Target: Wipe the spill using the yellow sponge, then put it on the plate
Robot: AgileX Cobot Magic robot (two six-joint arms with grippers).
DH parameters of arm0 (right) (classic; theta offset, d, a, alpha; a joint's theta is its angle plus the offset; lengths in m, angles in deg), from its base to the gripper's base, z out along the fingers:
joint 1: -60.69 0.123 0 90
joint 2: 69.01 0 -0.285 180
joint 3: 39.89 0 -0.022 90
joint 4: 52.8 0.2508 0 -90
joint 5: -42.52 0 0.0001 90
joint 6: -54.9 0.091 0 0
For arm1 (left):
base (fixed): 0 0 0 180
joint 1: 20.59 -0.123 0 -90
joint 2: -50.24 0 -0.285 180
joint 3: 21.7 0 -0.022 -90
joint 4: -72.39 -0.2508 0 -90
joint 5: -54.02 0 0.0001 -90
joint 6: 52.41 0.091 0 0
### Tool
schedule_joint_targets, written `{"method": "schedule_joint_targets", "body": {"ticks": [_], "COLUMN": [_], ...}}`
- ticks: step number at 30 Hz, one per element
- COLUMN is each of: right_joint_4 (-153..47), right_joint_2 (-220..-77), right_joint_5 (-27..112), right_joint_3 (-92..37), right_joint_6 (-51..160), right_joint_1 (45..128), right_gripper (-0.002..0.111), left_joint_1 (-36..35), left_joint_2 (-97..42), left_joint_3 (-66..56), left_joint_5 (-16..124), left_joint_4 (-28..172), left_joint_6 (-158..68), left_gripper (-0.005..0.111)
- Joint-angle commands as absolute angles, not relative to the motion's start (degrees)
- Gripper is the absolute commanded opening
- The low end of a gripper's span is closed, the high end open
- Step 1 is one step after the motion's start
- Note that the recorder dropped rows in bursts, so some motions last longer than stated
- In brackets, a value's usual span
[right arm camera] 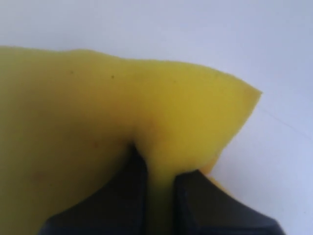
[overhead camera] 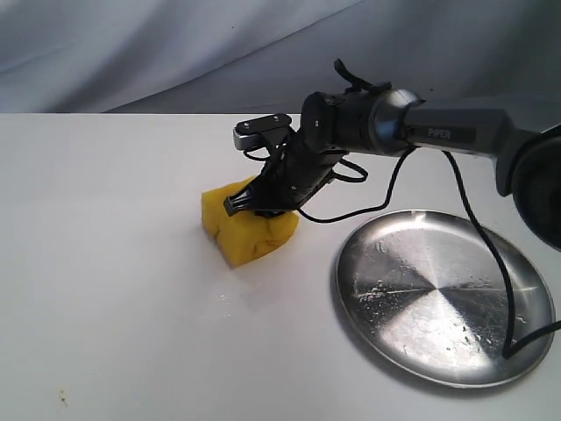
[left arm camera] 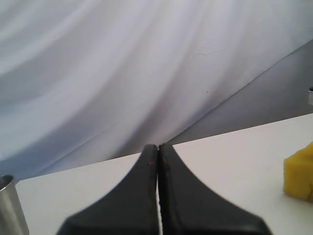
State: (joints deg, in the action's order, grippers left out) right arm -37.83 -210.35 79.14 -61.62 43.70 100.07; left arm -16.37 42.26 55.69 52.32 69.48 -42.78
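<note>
My right gripper point(overhead camera: 259, 203) is shut on the yellow sponge point(overhead camera: 244, 235), pinching its top from above so the foam bulges around the fingers. The sponge's underside rests on the white table, left of the plate. In the right wrist view the yellow sponge point(right arm camera: 98, 98) fills most of the picture, squeezed between the two dark fingers of the right gripper point(right arm camera: 159, 161). The silver plate point(overhead camera: 438, 298) lies at the right, with nothing on it. No amber puddle shows. In the left wrist view the left gripper point(left arm camera: 157, 147) is shut on nothing, with the sponge point(left arm camera: 299, 176) far off at the picture's edge.
A black cable point(overhead camera: 486, 237) from the right arm hangs across the plate. A faint wet trace point(overhead camera: 223, 299) marks the table just in front of the sponge. A metal cylinder point(left arm camera: 10, 205) stands near the left gripper. A grey cloth backdrop point(overhead camera: 175, 44) hangs behind the table.
</note>
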Motion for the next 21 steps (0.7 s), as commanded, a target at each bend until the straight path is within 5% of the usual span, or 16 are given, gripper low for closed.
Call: {"method": "schedule_joint_targets", "body": {"ticks": [1,13,21], "right_joint_4": [-54.3,-57.8,-52.0], "right_joint_2": [-211.4,-210.4,-210.4], "right_joint_5": [82.5,87.6,85.2], "right_joint_3": [-60.7,-60.7,-60.7], "right_joint_6": [55.6,61.1,50.3], "right_joint_1": [98.2,90.5,100.2], "right_gripper": [0.000,0.000,0.000], "left_joint_1": [-16.6,-16.6,-16.6], "left_joint_2": [42.5,42.5,42.5], "left_joint_3": [55.5,55.5,55.5], "left_joint_5": [52.7,52.7,52.7], "left_joint_4": [70.0,70.0,70.0], "left_joint_6": [-43.3,-43.3,-43.3], "left_gripper": [0.000,0.000,0.000]}}
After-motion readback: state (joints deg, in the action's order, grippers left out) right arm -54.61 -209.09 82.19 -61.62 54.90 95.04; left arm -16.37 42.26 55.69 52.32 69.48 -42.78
